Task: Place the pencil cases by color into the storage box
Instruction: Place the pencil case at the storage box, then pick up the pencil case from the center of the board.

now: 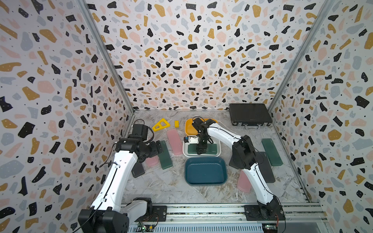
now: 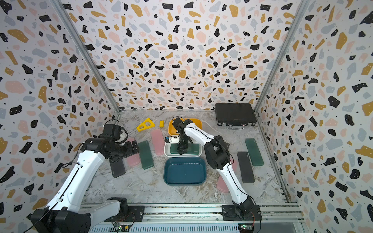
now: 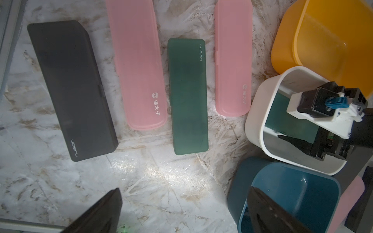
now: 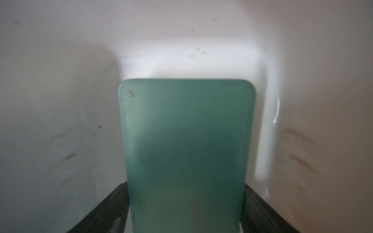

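My right gripper (image 1: 200,150) reaches down into the white storage box (image 1: 184,150). A dark green pencil case (image 4: 187,141) lies flat on the box floor between its jaws. The jaws are open and stand close beside the case's long edges, a thin gap showing on one side. An orange box (image 1: 189,127) is behind the white one and an empty blue box (image 1: 205,171) in front. My left gripper (image 3: 184,189) hangs open over bare table. Beyond it lie a black case (image 3: 72,88), a pink case (image 3: 137,64), a green case (image 3: 187,96) and another pink case (image 3: 233,60).
On the right side of the table lie a green case (image 1: 271,149), a black case (image 1: 266,171) and a pink case (image 1: 243,181) partly under my right arm. A black briefcase (image 1: 250,115) sits at the back right. Yellow plastic pieces (image 1: 160,125) lie at the back.
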Motion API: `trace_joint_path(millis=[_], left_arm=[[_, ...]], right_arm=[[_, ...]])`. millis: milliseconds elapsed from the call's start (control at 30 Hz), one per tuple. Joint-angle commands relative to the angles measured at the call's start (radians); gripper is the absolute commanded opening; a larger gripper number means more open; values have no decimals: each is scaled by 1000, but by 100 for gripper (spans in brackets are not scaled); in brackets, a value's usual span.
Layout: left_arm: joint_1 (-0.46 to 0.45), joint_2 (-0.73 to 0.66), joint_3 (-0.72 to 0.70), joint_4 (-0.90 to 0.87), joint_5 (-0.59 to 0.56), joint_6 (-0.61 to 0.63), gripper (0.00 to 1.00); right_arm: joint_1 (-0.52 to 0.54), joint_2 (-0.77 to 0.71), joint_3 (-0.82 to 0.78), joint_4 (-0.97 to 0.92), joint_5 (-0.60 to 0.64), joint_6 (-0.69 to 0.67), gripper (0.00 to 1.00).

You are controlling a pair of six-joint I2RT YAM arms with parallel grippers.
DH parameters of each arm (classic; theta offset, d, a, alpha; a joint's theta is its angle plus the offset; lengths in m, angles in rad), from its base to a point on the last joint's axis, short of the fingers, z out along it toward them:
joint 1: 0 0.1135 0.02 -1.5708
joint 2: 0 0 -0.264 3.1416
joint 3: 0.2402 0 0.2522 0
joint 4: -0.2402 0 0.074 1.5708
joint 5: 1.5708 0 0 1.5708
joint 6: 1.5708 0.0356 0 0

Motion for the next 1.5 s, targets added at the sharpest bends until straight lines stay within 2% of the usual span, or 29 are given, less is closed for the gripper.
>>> trace_joint_path(millis=[0, 367, 633, 867, 1033, 1200, 1467], left_arm=[[2, -12, 7, -38, -19, 12, 100], [2, 33, 37, -88, -5, 4, 100], [-2, 156, 155, -82, 33, -20, 100], [-52, 348, 320, -86, 17, -48, 99], [-95, 519, 444, -100, -26, -65, 99], [-138, 710, 627, -159, -75, -81, 100], [-164, 931, 864, -225, -120, -124, 100]], right_arm=[[7, -67, -15, -20, -16, 19, 87], [7, -219, -87, 10, -5, 63, 92], [7, -357, -162, 70, 55, 139, 92], [7, -505, -311, 117, 146, 271, 92], [7, -637, -469, 187, 145, 404, 92], [7, -756, -622, 248, 135, 534, 95], [7, -894, -804, 338, 118, 645, 100]])
